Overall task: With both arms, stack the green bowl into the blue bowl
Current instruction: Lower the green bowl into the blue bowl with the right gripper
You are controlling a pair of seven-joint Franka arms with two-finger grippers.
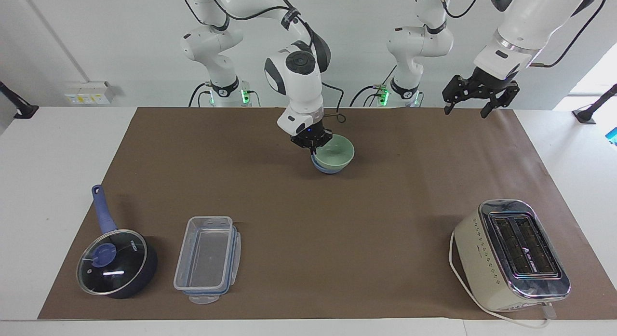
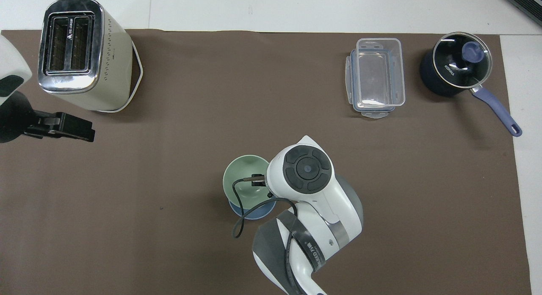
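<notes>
1. Nearest the robots, the left end effector (image 1: 480, 100) waited in the air over the left arm's end of the surface (image 1: 337, 230), its fingers spread wide with nothing between them. It posed little risk unless it moved in before the bowls were settled.
2. The right end effector (image 1: 312, 142) was pinched shut on the rim of the green bowl (image 1: 336, 150), on the edge toward the right arm's end. The green bowl hung tilted over the blue bowl (image 1: 329, 169), low in it or just above; whether they touched could not be told.
3. Judged from that tilt, a release at this point could let the green bowl drop crooked, rock, or slide off the blue rim onto the surface.
4. A one-sided rim pinch is a weak hold, so the bowl might pivot or slip while being lowered.
5. Pressing down off-centre could shove or tip the blue bowl, which nothing steadied.
6. Farther off, the food container (image 1: 206, 259), lidded saucepan (image 1: 115, 263) and toaster (image 1: 516, 251) stood well apart from the bowls, unlikely to interfere.
</notes>
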